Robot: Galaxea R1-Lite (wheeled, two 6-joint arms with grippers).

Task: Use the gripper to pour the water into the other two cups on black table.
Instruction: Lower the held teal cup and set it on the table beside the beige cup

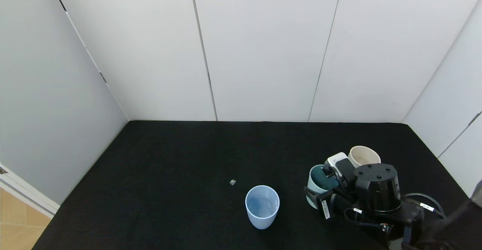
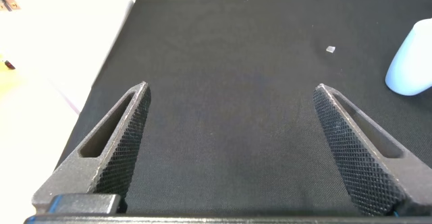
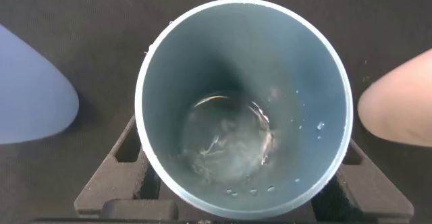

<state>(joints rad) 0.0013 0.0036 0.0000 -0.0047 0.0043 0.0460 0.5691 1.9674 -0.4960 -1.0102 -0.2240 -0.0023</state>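
Right gripper [image 1: 320, 195], a black robot hand on a thick cylindrical wrist: fingers set either side of the teal-green tapered plastic tumbler [image 3: 243, 102], apparently clamped on its lower wall, at the right front of the matte black felt-like table [image 1: 169, 159]. Tumbler holds a shallow pool of clear water [image 3: 226, 140]; judged light, thin-walled, smooth, liable to slip or flex, best held mid-wall with moderate force. Cream off-white tumbler [image 1: 363, 156] stands just behind; pale sky-blue tumbler [image 1: 262, 206] stands apart to the left. Left gripper [image 2: 229, 150]: fingers wide apart over bare table, idle.
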